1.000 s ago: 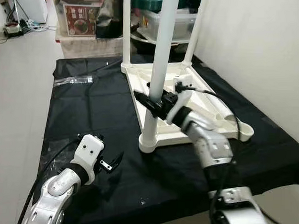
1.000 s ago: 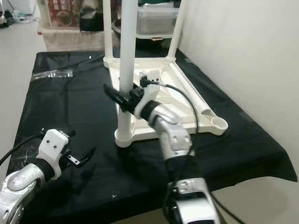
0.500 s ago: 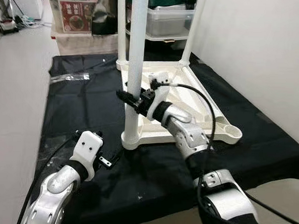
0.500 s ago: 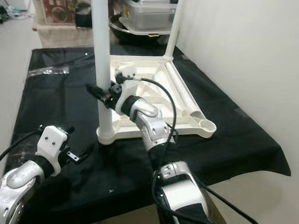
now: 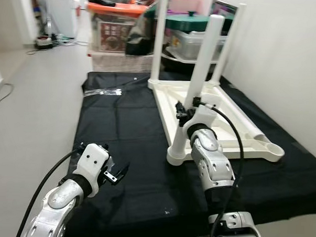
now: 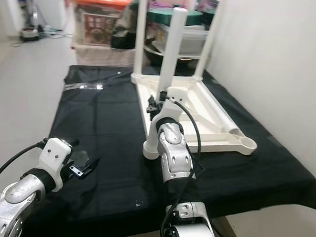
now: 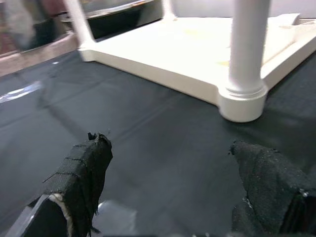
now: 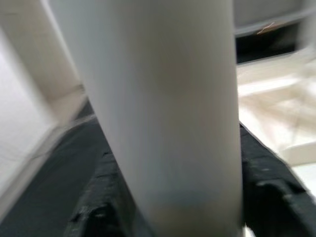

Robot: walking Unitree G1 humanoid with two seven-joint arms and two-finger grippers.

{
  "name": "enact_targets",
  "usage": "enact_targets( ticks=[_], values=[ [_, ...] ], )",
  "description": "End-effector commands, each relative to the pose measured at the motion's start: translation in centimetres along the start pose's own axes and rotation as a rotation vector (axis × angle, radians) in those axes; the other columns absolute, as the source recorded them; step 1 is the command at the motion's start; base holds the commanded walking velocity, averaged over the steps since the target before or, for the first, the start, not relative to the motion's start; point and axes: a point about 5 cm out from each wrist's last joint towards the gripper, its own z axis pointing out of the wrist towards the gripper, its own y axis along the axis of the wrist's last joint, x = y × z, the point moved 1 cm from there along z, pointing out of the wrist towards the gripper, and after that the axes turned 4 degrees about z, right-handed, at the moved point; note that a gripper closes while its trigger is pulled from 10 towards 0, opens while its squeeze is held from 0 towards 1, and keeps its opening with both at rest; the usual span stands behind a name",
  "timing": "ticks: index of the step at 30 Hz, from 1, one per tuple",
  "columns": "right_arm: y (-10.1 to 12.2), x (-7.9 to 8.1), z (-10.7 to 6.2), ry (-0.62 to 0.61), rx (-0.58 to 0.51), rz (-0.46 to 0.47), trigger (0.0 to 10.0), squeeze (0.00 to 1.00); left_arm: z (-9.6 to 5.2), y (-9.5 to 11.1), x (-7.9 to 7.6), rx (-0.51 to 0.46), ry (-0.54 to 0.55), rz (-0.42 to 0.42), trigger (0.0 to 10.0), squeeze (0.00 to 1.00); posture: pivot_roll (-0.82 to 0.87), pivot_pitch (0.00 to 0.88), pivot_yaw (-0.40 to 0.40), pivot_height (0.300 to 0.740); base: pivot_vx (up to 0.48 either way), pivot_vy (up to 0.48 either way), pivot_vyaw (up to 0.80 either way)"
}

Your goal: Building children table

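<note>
Since the earlier frames the camera has swung, and the right gripper (image 5: 183, 111) has stayed clamped on the near white plastic table leg (image 5: 199, 73), fingers pressed on either side of it. That leg leans slightly in the near corner socket of the upturned cream plastic tabletop (image 5: 228, 127), which lies on the black cloth-covered work surface (image 5: 121, 127). 2 more legs stand at the tabletop's far corners; the corner beside the white wall (image 5: 286, 56) holds an open socket. The left gripper (image 5: 115, 174) hovers over bare cloth in front of the tabletop, near the cloth's front edge, fingers (image 7: 81, 173) spread apart. Storage bins (image 5: 115, 27) sit beyond the tabletop.
</note>
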Motion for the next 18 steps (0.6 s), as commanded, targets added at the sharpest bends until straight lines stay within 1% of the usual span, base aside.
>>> enact_targets(
  ticks=[1,2,3,4,5,6,7,8,9,10,11,12,13,14,15,16,17,18],
  values=[
    [1.0,2.2,0.4,0.192,-0.011,0.041,10.0,1.00,0.0,-0.2,-0.2,0.012,-0.011,-0.003,10.0,0.00,0.05,0.000,-0.079,0.740,0.000,0.000,0.00],
    [1.0,2.2,0.4,0.192,-0.011,0.041,10.0,1.00,0.0,-0.2,-0.2,0.012,-0.011,-0.003,10.0,0.00,0.05,0.000,-0.079,0.740,0.000,0.000,0.00],
    [1.8,3.0,0.4,0.293,-0.038,0.033,10.0,0.00,-0.1,-0.3,-0.2,0.015,-0.009,-0.004,10.0,0.00,0.05,0.000,-0.082,0.740,0.000,0.000,0.00],
    [2.5,3.8,0.2,0.437,-0.060,0.009,10.0,0.00,-0.2,-0.4,-0.2,0.017,-0.007,-0.006,10.0,0.00,0.06,0.000,-0.084,0.740,0.000,0.000,0.00],
    [2.8,4.3,-0.1,0.544,-0.065,-0.011,10.0,0.00,-0.3,-0.5,-0.3,0.018,-0.007,-0.007,10.0,0.00,0.06,0.000,-0.084,0.740,0.000,0.000,0.00],
    [2.8,4.3,-0.1,0.544,-0.065,-0.011,10.0,0.00,-0.3,-0.5,-0.3,0.018,-0.007,-0.007,10.0,0.00,0.06,0.000,-0.084,0.740,0.000,0.000,0.00],
    [2.7,4.6,-0.4,0.668,-0.046,-0.036,10.0,0.00,-0.3,-0.5,-0.3,0.019,-0.008,-0.008,10.0,0.00,0.06,0.000,-0.092,0.740,0.000,0.000,0.00],
    [2.7,4.6,-0.4,0.668,-0.046,-0.036,10.0,0.00,-0.3,-0.5,-0.3,0.019,-0.008,-0.008,10.0,0.00,0.06,0.000,-0.092,0.740,0.000,0.000,0.00],
    [1.5,4.9,-1.1,0.857,0.032,-0.078,10.0,0.00,-0.2,-0.4,-0.3,0.017,-0.007,-0.007,10.0,0.00,0.07,0.000,-0.094,0.740,0.000,0.000,0.00],
    [0.6,4.9,-1.4,0.925,0.074,-0.092,10.0,0.00,-0.2,-0.4,-0.3,0.016,-0.005,-0.007,10.0,0.00,0.07,0.000,-0.094,0.740,0.000,0.000,0.00],
    [0.6,4.9,-1.4,0.925,0.074,-0.092,10.0,0.00,-0.2,-0.4,-0.3,0.016,-0.005,-0.007,10.0,0.00,0.07,0.000,-0.094,0.740,0.000,0.000,0.00],
    [-0.1,5.0,-1.5,0.958,0.108,-0.099,9.4,0.00,-0.1,-0.4,-0.3,0.015,-0.005,-0.006,10.0,0.00,0.07,0.000,-0.099,0.740,0.000,0.000,0.00],
    [-0.7,5.0,-1.4,0.960,0.132,-0.106,4.9,0.00,-0.1,-0.4,-0.3,0.014,-0.005,-0.006,10.0,0.00,0.07,0.000,-0.099,0.740,0.000,0.000,0.00],
    [-1.1,5.0,-1.3,0.960,0.143,-0.109,4.9,0.00,-0.1,-0.4,-0.3,0.014,-0.005,-0.005,10.0,0.00,0.07,0.000,-0.099,0.740,0.000,0.000,0.00],
    [-1.4,5.0,-0.8,0.903,0.146,-0.108,0.0,0.00,-0.2,-0.3,-0.3,0.013,-0.004,-0.006,10.0,0.00,0.08,0.000,-0.107,0.740,0.000,0.000,0.00],
    [-1.7,4.9,-0.5,0.862,0.146,-0.106,0.0,0.00,-0.2,-0.3,-0.3,0.012,-0.002,-0.006,10.0,0.00,0.08,0.000,-0.107,0.740,0.000,0.000,0.00],
    [-1.7,4.9,-0.5,0.862,0.146,-0.106,0.0,0.00,-0.2,-0.3,-0.3,0.012,-0.002,-0.006,10.0,0.00,0.08,0.000,-0.107,0.740,0.000,0.000,0.00],
    [-2.0,4.8,0.1,0.774,0.157,-0.099,0.0,0.00,-0.3,-0.3,-0.3,0.013,0.001,-0.007,10.0,0.00,0.08,0.000,-0.108,0.740,0.000,0.000,0.00]
  ],
)
